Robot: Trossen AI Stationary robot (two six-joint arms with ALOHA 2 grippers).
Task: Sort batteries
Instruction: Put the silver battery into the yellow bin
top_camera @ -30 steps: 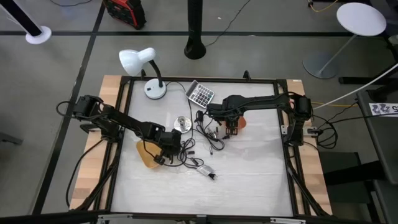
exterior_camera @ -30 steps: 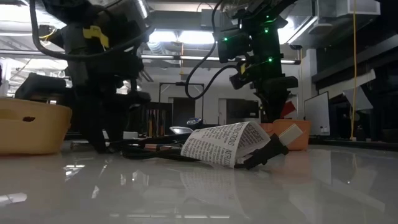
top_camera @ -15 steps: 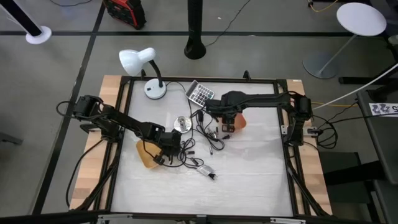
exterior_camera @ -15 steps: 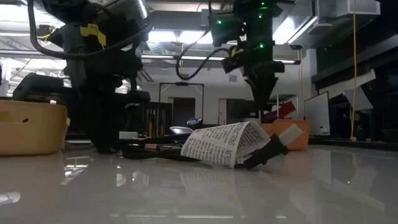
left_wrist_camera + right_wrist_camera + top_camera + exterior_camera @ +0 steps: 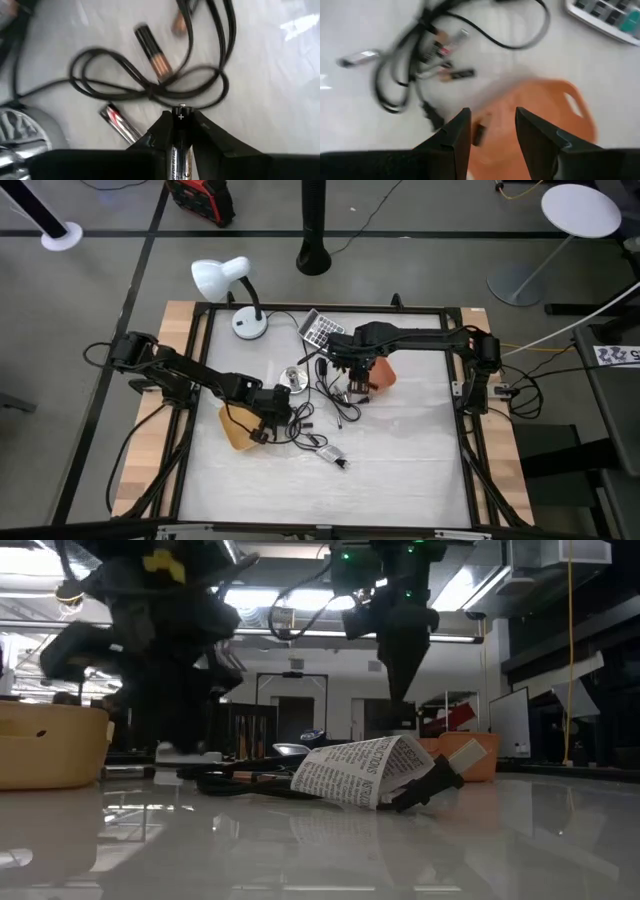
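Note:
Loose batteries lie among black cables (image 5: pixel 335 395) at mid-table: a black-and-copper one (image 5: pixel 152 52) and a silver-red one (image 5: pixel 120 125) show in the left wrist view, and more (image 5: pixel 455 75) show in the right wrist view. My left gripper (image 5: pixel 270 415) (image 5: pixel 180 117) is beside the tan bowl (image 5: pixel 232 435), shut on a battery. My right gripper (image 5: pixel 352 380) (image 5: pixel 490 125) is open and hovers over the near-left rim of the orange bowl (image 5: pixel 383 373) (image 5: pixel 545 110). A small dark piece (image 5: pixel 479 134) lies in that bowl. My left gripper pinches one silvery battery between its two fingers. The battery lies along the fingers, and its plus end (image 5: pixel 180 115) sticks out just past the tips. It is lifted clear of the table, above the cable loop (image 5: pixel 150 87).
A calculator (image 5: pixel 322 330) and a white desk lamp (image 5: pixel 225 280) stand toward the far edge. A small metal dish (image 5: pixel 293 377) sits between the arms. A printed paper tag on a cable, by its plug, lies nearer. Cables sprawl around both grippers.
My right gripper has moved toward the table's left, from over the orange bowl to its left rim, and has risen. My left gripper has lifted up off the table beside the tan bowl.

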